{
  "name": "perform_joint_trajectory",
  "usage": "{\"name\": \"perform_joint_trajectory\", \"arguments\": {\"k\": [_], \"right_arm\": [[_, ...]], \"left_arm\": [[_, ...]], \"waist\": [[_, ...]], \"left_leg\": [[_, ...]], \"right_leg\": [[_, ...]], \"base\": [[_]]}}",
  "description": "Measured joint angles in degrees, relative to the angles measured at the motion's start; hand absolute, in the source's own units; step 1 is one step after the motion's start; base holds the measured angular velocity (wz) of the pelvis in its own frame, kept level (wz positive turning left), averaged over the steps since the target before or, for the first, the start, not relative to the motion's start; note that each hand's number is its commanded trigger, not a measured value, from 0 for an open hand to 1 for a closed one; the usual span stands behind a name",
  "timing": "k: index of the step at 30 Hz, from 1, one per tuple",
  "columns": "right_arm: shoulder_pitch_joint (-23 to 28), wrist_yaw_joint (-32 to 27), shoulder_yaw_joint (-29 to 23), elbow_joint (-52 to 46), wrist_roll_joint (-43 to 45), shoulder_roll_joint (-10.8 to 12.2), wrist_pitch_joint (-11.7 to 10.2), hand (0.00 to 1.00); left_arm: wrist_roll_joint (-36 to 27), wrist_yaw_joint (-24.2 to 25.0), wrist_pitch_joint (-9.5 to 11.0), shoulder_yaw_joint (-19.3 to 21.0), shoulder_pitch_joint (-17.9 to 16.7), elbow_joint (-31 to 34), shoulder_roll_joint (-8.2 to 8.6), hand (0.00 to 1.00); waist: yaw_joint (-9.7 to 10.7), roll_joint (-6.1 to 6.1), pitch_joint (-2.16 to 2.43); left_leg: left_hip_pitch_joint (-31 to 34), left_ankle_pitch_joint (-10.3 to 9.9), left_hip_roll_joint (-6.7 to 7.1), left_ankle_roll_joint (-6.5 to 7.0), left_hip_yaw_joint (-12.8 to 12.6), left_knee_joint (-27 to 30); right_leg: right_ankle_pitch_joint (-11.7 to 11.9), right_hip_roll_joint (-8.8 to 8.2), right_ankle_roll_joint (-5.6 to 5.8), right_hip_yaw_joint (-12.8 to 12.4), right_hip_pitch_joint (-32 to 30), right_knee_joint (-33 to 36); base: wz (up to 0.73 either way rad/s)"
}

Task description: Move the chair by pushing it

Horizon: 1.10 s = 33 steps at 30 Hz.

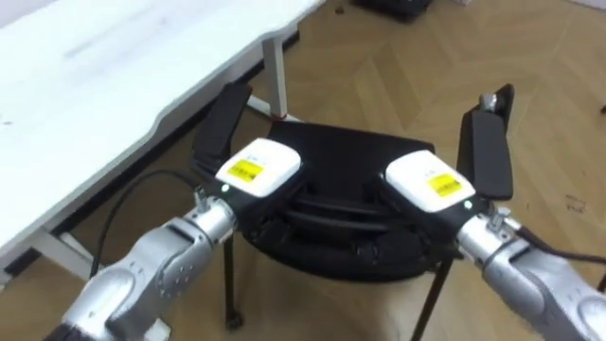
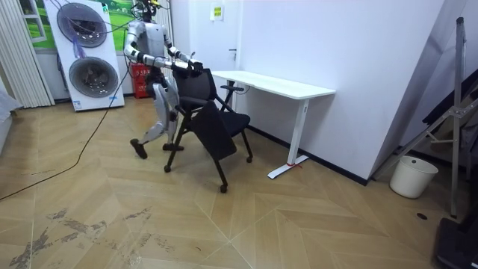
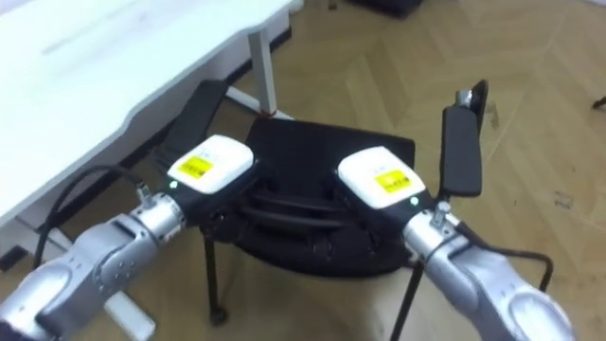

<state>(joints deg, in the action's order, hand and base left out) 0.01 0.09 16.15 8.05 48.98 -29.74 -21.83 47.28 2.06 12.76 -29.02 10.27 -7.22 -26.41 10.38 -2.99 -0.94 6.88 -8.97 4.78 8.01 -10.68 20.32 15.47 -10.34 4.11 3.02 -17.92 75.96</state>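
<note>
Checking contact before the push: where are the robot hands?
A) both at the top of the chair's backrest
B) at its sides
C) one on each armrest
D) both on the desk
A: the left robot hand and right robot hand sit atop the back of the chair.

Chair (image 1: 355, 156): all black, covering seat, armrests and frame. Left hand (image 1: 258, 169) and right hand (image 1: 431, 182): white shells, each with a yellow label. Desk (image 1: 95, 85): white top, white legs. Floor (image 1: 398, 66): light brown wood in a herringbone pattern. Room view: wall (image 2: 358, 67) white, bucket (image 2: 413, 176) white, stacked washers (image 2: 84, 54) white with dark round doors, red canister (image 2: 140, 78) beside them.
</note>
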Motion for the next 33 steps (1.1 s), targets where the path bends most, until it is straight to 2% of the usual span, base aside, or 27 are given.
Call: {"name": "perform_joint_trajectory", "arguments": {"k": [1,2,3,4,5,6,7,8,9,10,11,12,13,14,16,19,24,28,31,33], "right_arm": [[-0.06,-0.07,-0.01,0.34,0.52,0.5,0.05,1.0],[-0.13,-0.03,-0.26,0.92,0.79,0.67,0.04,1.0],[-0.32,0.13,-0.23,1.93,0.96,0.81,-0.34,1.0],[-0.45,0.19,-0.19,2.61,1.08,1.22,-0.68,1.0],[-0.43,0.19,-0.16,4.17,1.18,2.43,-1.28,1.0],[-0.43,-0.03,-0.03,5.62,1.39,3.5,-1.83,1.0],[-0.43,-0.16,0.08,5.83,1.67,3.82,-1.95,1.0],[-0.41,-0.56,0.17,5.85,1.81,4.0,-2.26,1.0],[-0.4,-1.04,0.17,5.66,1.81,3.76,-2.79,1.0],[-0.34,-1.23,0.17,5.33,1.91,3.71,-2.91,1.0],[-0.33,-1.12,0.12,4.28,2.63,3.56,-2.53,1.0],[-0.51,-0.88,0.0,3.27,2.95,2.75,-1.84,1.0],[-0.77,-0.68,-0.06,2.98,2.95,2.62,-1.44,1.0],[-1.12,-0.56,-0.08,2.95,2.96,2.49,-0.36,1.0],[-1.23,-0.1,-0.07,2.85,3.05,2.39,0.51,1.0],[-1.28,0.61,-0.07,1.97,2.95,1.86,0.75,1.0],[-1.38,2.08,0.04,-0.05,2.98,1.49,2.01,1.0],[-1.42,2.48,0.24,-1.26,2.98,1.41,3.12,1.0],[-1.41,3.34,0.45,-2.46,2.98,1.48,4.2,1.0],[-1.41,3.99,0.49,-2.64,2.96,1.72,4.43,1.0]], "left_arm": [[0.0,-0.09,0.02,-0.01,0.03,-0.3,-0.07,1.0],[0.0,-0.16,0.05,-0.06,0.46,-1.87,0.87,1.0],[-0.02,0.02,0.01,-0.38,0.85,-3.08,1.52,1.0],[-0.02,0.43,-0.04,-0.43,0.9,-3.23,1.45,1.0],[-0.03,1.12,-0.12,-0.43,0.82,-3.3,1.07,1.0],[-0.02,1.27,-0.15,-0.68,0.62,-3.35,0.54,1.0],[-0.06,1.3,-0.02,-0.77,0.62,-3.26,0.09,1.0],[-0.46,1.3,0.27,-0.76,0.62,-2.97,-0.71,1.0],[-0.82,1.2,0.63,-0.73,0.62,-2.7,-1.0,1.0],[-0.85,1.12,0.94,-0.71,0.62,-2.68,-1.15,1.0],[-1.04,1.01,1.36,-0.61,0.58,-2.65,-1.32,1.0],[-0.95,0.78,0.84,-0.22,0.53,-3.0,-0.35,1.0],[-0.77,0.72,0.75,0.12,0.64,-3.03,0.07,1.0],[-0.39,0.41,0.62,0.37,1.31,-3.98,1.17,1.0],[-0.39,0.25,0.88,0.37,1.83,-4.47,1.64,1.0],[-0.28,0.16,1.42,0.7,1.92,-4.35,1.7,1.0],[0.81,0.79,1.47,1.56,2.13,-3.88,2.12,1.0],[1.28,0.98,0.88,1.76,2.19,-2.69,1.84,1.0],[2.04,1.4,0.73,2.3,2.2,-1.78,1.77,1.0],[3.51,2.19,0.49,3.09,2.31,-1.76,2.77,1.0]], "waist": [[0.31,0.28,-0.29],[0.47,1.63,-0.94],[0.34,2.88,-1.13],[0.34,3.03,-1.13],[0.32,2.9,-1.24],[0.32,2.94,-1.22],[0.19,2.89,-1.19],[0.04,2.64,-1.05],[0.17,2.32,-0.94],[0.13,1.81,-0.66],[0.0,0.84,-0.07],[-0.29,1.38,0.16],[-0.38,1.57,0.11],[0.05,2.15,-0.11],[-0.18,1.82,-0.08],[-1.43,1.92,0.01],[-4.15,1.76,-0.08],[-4.68,1.32,-0.25],[-4.81,0.53,-0.28],[-4.74,-0.16,-0.29]], "left_leg": [[-0.03,-0.5,-0.39,0.17,0.64,1.0],[-0.62,-1.16,-1.21,0.2,3.29,1.66],[-1.36,-1.81,-2.22,0.25,5.17,1.36],[-1.67,-2.08,-2.65,0.48,5.8,1.32],[-2.28,-2.72,-3.87,0.13,6.7,1.28],[-2.78,-3.35,-5.08,-0.79,7.82,1.3],[-2.81,-3.6,-5.4,-1.21,8.21,1.4],[-2.79,-4.24,-5.54,-2.22,8.65,2.04],[-2.42,-5.57,-4.85,-2.9,9.33,3.74],[-2.44,-6.28,-4.3,-3.08,9.45,4.55],[-2.26,-7.89,-2.89,-3.46,9.94,6.43],[-1.41,-9.67,-2.84,-4.24,11.15,9.03],[-0.92,-10.18,-3.06,-4.62,11.55,9.93],[-0.27,-10.04,-3.36,-5.71,13.15,10.44],[-0.63,-9.05,-4.05,-6.71,14.43,8.51],[-2.15,-7.49,-4.57,-7.54,15.55,4.75],[-5.72,-5.38,-5.01,-8.32,15.78,-1.69],[-6.51,-4.88,-5.12,-8.87,17.9,-3.47],[-6.32,-4.57,-5.28,-9.38,20.52,-4.1],[-6.01,-4.17,-5.67,-10.07,21.93,-4.15]], "right_leg": [[-2.4,0.91,-0.93,-0.14,-2.91,5.98],[-7.52,3.38,-1.34,0.35,-8.18,15.87],[-11.43,5.5,-1.31,1.18,-12.59,20.79],[-12.94,6.1,-1.36,1.33,-14.4,21.6],[-14.56,7.09,-1.41,1.47,-16.72,19.96],[-14.83,7.63,-1.28,1.46,-17.28,14.62],[-14.89,7.5,-1.19,1.3,-16.83,10.67],[-14.94,6.85,-1.09,0.81,-14.66,-0.35],[-14.83,5.98,-0.75,-0.06,-10.4,-15.62],[-14.86,5.81,-0.57,-1.33,-7.58,-23.4],[-17.21,5.79,0.51,-4.82,-1.11,-37.12],[-22.62,6.31,1.36,-6.21,4.44,-43.99],[-24.21,6.55,0.98,-5.89,5.97,-46.49],[-24.06,7.04,-0.49,-3.88,7.37,-49.28],[-24.22,7.81,-0.86,-2.25,8.57,-51.68],[-23.04,8.4,-2.4,-1.27,10.12,-54.43],[-23.67,8.45,-3.28,-0.8,11.72,-56.02],[-24.72,8.4,-3.82,0.57,12.49,-56.31],[-25.74,8.16,-4.44,3.65,13.32,-56.44],[-26.36,7.89,-5.06,7.18,14.84,-56.92]], "base": [[-0.05],[0.22],[0.23],[0.23],[0.24],[0.25],[0.19],[0.19],[0.16],[0.23],[0.28],[0.32],[0.48],[0.58],[0.44],[0.1],[0.03],[0.23],[0.44],[0.68]]}}
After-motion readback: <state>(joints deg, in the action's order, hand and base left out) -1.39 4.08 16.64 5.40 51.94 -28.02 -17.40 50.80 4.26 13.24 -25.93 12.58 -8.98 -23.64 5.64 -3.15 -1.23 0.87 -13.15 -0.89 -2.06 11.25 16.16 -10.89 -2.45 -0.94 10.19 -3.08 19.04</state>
